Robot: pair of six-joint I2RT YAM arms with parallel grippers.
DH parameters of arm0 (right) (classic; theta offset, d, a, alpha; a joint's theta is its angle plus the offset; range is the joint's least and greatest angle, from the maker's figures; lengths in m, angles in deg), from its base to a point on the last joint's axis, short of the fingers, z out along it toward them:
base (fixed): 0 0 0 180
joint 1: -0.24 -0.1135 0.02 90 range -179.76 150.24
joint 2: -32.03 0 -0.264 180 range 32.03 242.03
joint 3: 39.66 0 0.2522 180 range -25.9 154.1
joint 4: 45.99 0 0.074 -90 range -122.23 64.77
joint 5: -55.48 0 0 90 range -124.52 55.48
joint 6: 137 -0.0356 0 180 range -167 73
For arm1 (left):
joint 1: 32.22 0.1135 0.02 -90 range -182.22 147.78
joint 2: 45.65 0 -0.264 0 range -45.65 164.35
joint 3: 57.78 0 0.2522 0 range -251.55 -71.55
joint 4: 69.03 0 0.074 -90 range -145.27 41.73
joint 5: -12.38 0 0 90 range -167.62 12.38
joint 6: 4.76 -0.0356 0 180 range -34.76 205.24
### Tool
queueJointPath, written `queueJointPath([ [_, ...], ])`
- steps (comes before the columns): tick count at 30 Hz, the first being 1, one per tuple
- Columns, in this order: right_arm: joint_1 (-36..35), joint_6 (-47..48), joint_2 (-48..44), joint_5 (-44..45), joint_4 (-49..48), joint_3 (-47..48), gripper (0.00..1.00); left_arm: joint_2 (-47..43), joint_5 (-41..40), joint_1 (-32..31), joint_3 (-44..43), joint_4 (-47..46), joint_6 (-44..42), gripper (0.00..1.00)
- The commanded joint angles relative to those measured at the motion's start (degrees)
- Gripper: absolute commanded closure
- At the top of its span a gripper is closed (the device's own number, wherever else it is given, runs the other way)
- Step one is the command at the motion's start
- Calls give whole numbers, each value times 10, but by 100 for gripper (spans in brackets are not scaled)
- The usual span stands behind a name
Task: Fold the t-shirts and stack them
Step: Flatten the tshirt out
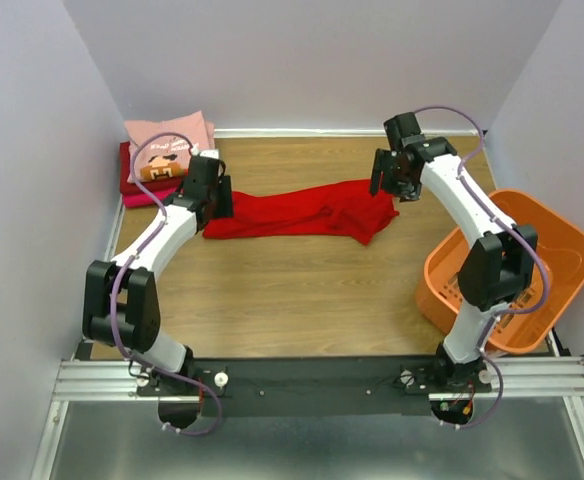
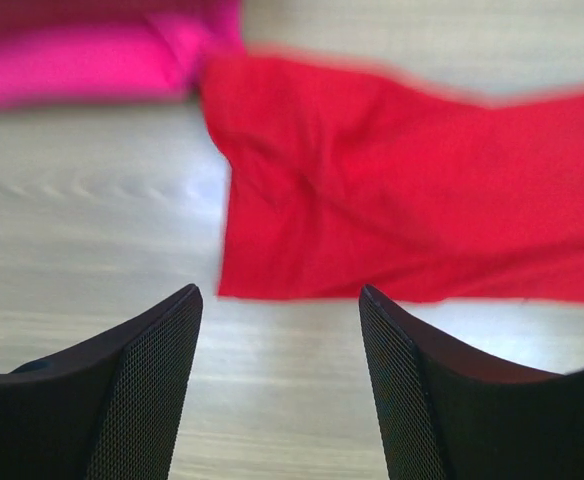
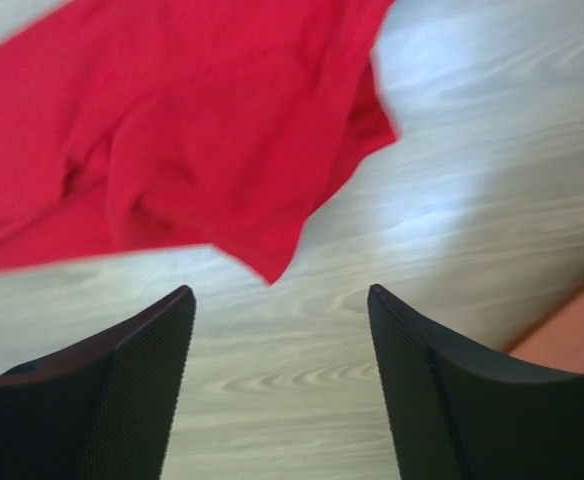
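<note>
Sprawling red t-shirt (image 1: 302,212), table (image 1: 302,290) all around.

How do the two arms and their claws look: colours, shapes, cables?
The left arm and the right arm have white tubular links and black joint housings. A thin purple cable loops along each. The left claw and the right claw each have two black, wedge-shaped fingers with a fine mesh texture inside.

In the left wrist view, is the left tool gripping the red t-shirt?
No, the left tool stands open and empty over the table, the red t-shirt lying beyond it.
</note>
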Motion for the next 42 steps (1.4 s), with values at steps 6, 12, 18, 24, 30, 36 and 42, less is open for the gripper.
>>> queueJointPath([
  [6, -25, -34, -9, -76, -55, -76, 28, 13, 62, -1, 63, -44, 38, 29],
  [12, -32, -43, 2, -78, -53, -99, 28, 16, 64, 0, 61, -48, 37, 29],
  [18, -37, -77, -4, -77, -71, -171, 30, 16, 64, 1, 61, -50, 36, 29],
  [24, -41, -84, 17, -85, -103, -194, 32, 21, 66, 4, 55, -51, 34, 29],
  [30, -42, -86, 50, -97, -146, -210, 35, 16, 66, 9, 56, -50, 32, 29],
  [36, -43, -89, 65, -78, -161, -220, 37, 4, 64, 20, 65, -49, 30, 29],
  [42, -44, -87, 78, -76, -189, -233, 44, 3, 64, 27, 73, -49, 27, 29],
])
